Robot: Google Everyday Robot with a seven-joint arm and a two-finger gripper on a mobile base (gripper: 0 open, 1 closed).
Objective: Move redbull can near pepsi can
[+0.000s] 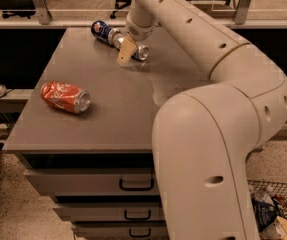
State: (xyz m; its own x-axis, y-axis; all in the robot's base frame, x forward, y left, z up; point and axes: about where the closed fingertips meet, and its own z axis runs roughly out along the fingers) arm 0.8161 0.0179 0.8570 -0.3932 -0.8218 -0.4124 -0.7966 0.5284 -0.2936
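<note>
Camera view: looking down across a grey table (108, 119) with drawers (138, 184) under it, and the big white arm (223, 84) fills the near right side.
Pincer: the gripper (129, 51) is down at the far end of the tabletop, sitting right over the middle of the redbull can.
Grip: it's wide open, not clamped on the can.
Redbull can (141, 52): lying on its side under the pincer, with a shiny silver end poking out on each side.
Pepsi can (101, 29): also on its side, just beyond the pincer toward the far left corner. It's end to end with the redbull can, really close, maybe touching.
Red can (64, 97): tipped over, well apart from the pincer, nearer the front left of the table.
</note>
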